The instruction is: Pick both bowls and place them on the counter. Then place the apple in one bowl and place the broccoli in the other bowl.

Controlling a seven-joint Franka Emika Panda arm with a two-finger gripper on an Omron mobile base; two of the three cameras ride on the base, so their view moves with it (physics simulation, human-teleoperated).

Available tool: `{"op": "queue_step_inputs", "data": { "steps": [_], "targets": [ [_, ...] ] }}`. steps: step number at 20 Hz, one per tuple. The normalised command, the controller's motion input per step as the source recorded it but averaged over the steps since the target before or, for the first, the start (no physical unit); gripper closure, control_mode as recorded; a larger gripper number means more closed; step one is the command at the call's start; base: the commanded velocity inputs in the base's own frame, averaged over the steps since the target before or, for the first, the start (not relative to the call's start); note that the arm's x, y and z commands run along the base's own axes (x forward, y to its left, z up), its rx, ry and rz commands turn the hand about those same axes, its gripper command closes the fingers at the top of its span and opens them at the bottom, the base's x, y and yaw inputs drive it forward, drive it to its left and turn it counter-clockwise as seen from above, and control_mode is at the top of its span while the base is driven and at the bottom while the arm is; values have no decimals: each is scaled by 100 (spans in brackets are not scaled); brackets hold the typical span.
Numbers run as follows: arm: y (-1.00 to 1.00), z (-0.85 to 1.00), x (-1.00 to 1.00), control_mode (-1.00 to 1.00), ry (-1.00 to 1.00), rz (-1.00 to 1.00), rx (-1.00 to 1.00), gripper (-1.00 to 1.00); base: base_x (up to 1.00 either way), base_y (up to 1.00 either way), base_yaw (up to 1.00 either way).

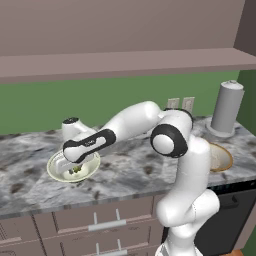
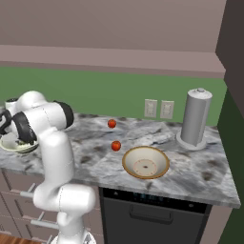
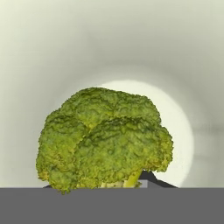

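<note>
1. Reaches left across the counter (image 1: 130, 170) from the lower right of the left base view, with the gripper (image 1: 76, 169) lowered into the cream bowl (image 1: 60, 172) at centre left of that frame.
2. Pinches the broccoli (image 3: 105, 138): in the hand view the floret covers the lower middle of the frame right at the fingertips, one dark tip (image 3: 151, 178) just peeking out under its right edge.
3. Shows the broccoli against the pale inner wall and bright floor of the cream bowl; cannot tell whether it touches the floor or hangs just above it.
4. Shows a speck of green at the gripper inside the bowl in the left base view.
5. Puts the cream bowl at the far left edge of the right base view, partly hidden behind the arm's dark joint.
6. Leaves the tan bowl (image 2: 146, 162) upright on the counter at lower centre of the right base view, with only a faint mark on its floor.
7. Places one red fruit (image 2: 116, 145) on the counter just up and left of the tan bowl, apart from it; places the second red fruit (image 2: 112, 123) further back, near the green wall.
8. Sets a grey canister (image 2: 195, 119) on its round base at right of the frame, behind the tan bowl.
9. Shows two outlets (image 2: 158, 108) on the wall at centre, and drawers (image 1: 100, 225) with silver handles under the counter along the bottom of the left base view.
</note>
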Motion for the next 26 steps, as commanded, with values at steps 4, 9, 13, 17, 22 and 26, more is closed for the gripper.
{"op": "queue_step_inputs", "data": {
  "steps": [4, 9, 13, 17, 22, 26],
  "targets": [
    [0, -18, 0, -100, 0, 0, 0, 100, 0, 0, 0],
    [0, -8, 5, -100, 0, 0, 0, -100, 0, 0, 0],
    [0, 2, 0, -100, 0, -2, 0, -100, 0, 0, 0],
    [-4, 29, -12, -100, -3, -5, 1, -100, 0, 0, 0],
    [-15, 60, -38, -100, -8, -10, 0, -100, 0, 0, 0],
    [-35, 50, -51, -100, -15, -14, 1, -100, 0, 0, 0]
  ]
}}
